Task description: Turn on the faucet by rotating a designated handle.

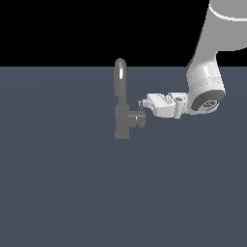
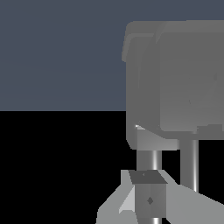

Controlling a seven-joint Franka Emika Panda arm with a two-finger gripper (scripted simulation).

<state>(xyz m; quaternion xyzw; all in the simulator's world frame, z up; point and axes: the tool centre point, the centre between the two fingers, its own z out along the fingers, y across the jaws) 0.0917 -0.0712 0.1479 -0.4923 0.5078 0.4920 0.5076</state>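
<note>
plain slate floor bears the faucet (image 1: 121, 108), unlabelled; tool (image 1: 143, 103) at its handle (image 1: 139, 119), grip unclear.

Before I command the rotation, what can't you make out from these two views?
- Gripper contact: in the exterior view the fingertips meet the handle at too small a scale to tell whether they are open, shut or touching the lever pin.
- Wrist view: the faucet fills the frame and is cut off by the edge; both fingers seem to show.
- Arm's upper links: cut off by the exterior view's top edge.
</note>
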